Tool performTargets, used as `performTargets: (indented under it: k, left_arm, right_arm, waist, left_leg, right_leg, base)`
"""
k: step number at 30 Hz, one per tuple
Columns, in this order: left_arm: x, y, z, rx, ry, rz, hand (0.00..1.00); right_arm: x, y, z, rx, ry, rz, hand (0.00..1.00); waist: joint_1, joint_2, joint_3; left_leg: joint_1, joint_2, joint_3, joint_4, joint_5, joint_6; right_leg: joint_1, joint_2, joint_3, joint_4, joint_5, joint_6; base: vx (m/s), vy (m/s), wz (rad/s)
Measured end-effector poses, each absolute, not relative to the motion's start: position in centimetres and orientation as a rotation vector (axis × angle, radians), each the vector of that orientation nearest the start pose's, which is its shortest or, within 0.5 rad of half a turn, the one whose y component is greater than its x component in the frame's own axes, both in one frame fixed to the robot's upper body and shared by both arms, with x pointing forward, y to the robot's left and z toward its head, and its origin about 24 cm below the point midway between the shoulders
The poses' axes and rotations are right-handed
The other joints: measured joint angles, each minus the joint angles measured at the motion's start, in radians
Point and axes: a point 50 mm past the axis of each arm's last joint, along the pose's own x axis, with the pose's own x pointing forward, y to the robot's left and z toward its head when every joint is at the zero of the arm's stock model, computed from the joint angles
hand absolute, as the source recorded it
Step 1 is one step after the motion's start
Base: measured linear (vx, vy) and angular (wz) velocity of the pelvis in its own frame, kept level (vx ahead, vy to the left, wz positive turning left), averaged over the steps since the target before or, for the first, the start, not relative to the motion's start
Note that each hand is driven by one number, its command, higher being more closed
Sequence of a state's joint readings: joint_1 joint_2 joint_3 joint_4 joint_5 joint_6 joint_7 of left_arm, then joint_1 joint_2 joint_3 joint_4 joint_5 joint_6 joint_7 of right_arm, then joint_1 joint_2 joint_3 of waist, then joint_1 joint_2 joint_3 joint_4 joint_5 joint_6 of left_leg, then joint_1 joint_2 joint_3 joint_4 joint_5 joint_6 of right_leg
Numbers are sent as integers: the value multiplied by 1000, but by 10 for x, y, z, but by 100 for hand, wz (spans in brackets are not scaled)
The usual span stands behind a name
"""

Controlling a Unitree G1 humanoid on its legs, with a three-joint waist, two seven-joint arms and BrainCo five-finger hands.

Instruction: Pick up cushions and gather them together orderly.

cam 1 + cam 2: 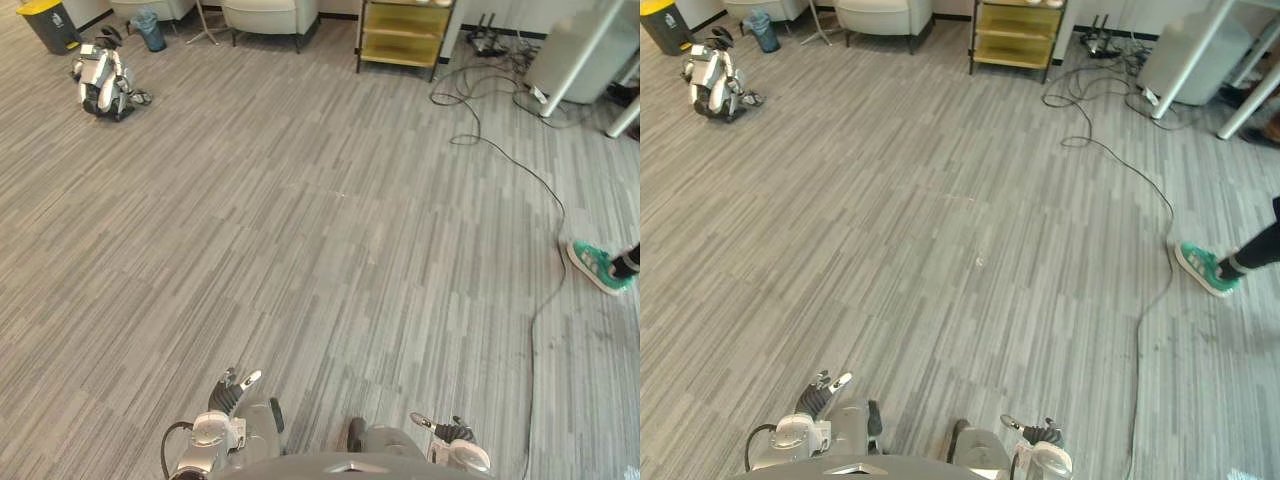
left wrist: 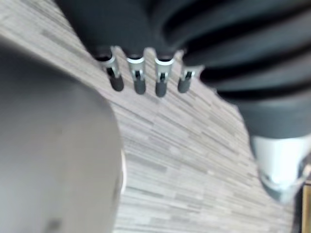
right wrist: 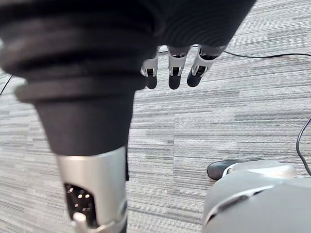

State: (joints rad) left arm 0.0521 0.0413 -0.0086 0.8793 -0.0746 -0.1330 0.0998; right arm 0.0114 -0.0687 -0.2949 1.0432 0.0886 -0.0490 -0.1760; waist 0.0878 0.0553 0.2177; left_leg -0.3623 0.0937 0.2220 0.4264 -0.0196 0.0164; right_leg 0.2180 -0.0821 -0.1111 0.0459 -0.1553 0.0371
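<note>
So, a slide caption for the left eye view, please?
Left hand and right hand hang open above grey floor.

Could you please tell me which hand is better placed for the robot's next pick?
Neither left nor right leads, I think: the left hand and the right hand both hang low at its sides, open and empty, over the grey striped floor; it probably must walk first.

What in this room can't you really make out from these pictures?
Person: a green shoe and lower leg show; the right edge of both eye views cuts off the rest.
Armchair: the top edge of the eye views cuts off all but the seat and legs.
Small white machine on the far floor: too small to tell what it is.
Yellow cabinet: top cut off, contents too small to see.
</note>
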Motion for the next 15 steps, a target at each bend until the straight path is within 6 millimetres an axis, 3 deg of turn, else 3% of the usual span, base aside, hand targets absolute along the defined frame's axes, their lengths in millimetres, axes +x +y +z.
performTargets:
  k: [1, 2, 3, 4, 5, 6, 7, 8, 9, 10, 11, 13, 15]
  left_arm:
    - [154, 173, -132, 10, 787, 162, 0]
    - [160, 176, -129, 8, 767, 170, 0]
    - [153, 175, -132, 5, 787, 171, 0]
    - [150, 177, -133, -1, 794, 181, 0]
    - [149, 181, -134, 16, 803, 180, 0]
    - [149, 182, -134, 23, 808, 177, 0]
    - [149, 183, -134, 34, 809, 169, 0]
    - [150, 184, -134, 47, 810, 161, 0]
    - [146, 187, -136, 60, 830, 163, 0]
    - [140, 188, -139, 72, 858, 158, 0]
    - [136, 188, -141, 84, 875, 146, 0]
    - [134, 186, -143, 89, 887, 134, 0]
    - [136, 183, -144, 90, 895, 123, 0]
  right_arm:
    - [122, -219, -149, 81, 984, -511, 0]
    - [124, -217, -149, 84, 979, -505, 0]
    - [123, -216, -150, 81, 981, -502, 0]
    - [123, -215, -149, 75, 972, -495, 0]
    - [123, -215, -149, 76, 971, -494, 0]
    - [124, -214, -149, 78, 968, -494, 0]
    - [122, -211, -151, 86, 980, -489, 0]
    - [118, -208, -153, 97, 994, -482, 0]
    - [115, -206, -153, 119, 991, -485, 0]
    - [117, -208, -152, 105, 985, -477, 0]
    - [117, -208, -152, 102, 983, -476, 0]
    - [120, -210, -150, 101, 964, -479, 0]
    - [122, -215, -147, 93, 944, -486, 0]
  waist:
    - [7, 0, 6]
    - [8, -25, 6]
    - [12, -13, -12]
    - [8, -47, -27]
    - [5, -65, -42]
    - [-4, -73, -46]
    - [-12, -87, -38]
    - [-15, -101, -30]
    - [-19, -108, -29]
    - [-33, -101, -30]
    - [-43, -91, -34]
    - [-57, -86, -35]
    - [-74, -86, -32]
  left_leg:
    - [-31, 11, 0, 85, -22, 0]
    - [-62, -17, -4, 78, -67, 5]
    - [-37, -7, 1, 11, -47, 7]
    - [-38, -39, 17, 55, -104, 36]
    - [-36, -68, 27, 73, -143, 42]
    - [-30, -83, 28, 86, -171, 47]
    - [4, -106, 26, 88, -206, 50]
    - [53, -127, 25, 76, -225, 51]
    - [126, -141, 23, 48, -247, 52]
    - [199, -147, 17, 7, -258, 59]
    - [258, -151, 7, -40, -259, 63]
    - [345, -151, -15, -103, -256, 84]
    - [429, -146, -52, -153, -265, 85]
  right_leg:
    - [17, -2, 3, -8, 20, 7]
    - [47, -33, 25, 10, 17, 34]
    - [45, -24, 40, 38, 1, 57]
    - [25, -60, 49, 135, -52, 106]
    - [-46, -96, 64, 299, -87, 139]
    - [-112, -108, 99, 447, -78, 163]
    - [-211, -114, 161, 687, -1, 243]
    - [-271, -119, 174, 854, 44, 255]
    - [-334, -128, 139, 1013, 32, 210]
    - [-372, -127, 82, 1075, -6, 139]
    - [-401, -119, 24, 1081, -42, 94]
    - [-442, -95, -61, 1013, -110, 59]
    - [-523, -67, -143, 787, -159, 24]
  base:
    - [526, 306, 35]
    - [436, 309, 22]
    - [302, 237, 20]
    - [353, 185, 6]
    - [402, 169, 18]
    - [509, 203, 24]
    - [429, 165, 20]
    - [432, 137, 15]
    - [537, 139, 2]
    - [450, 116, -4]
    - [463, 94, 3]
    - [469, 21, 28]
    - [545, -36, 58]
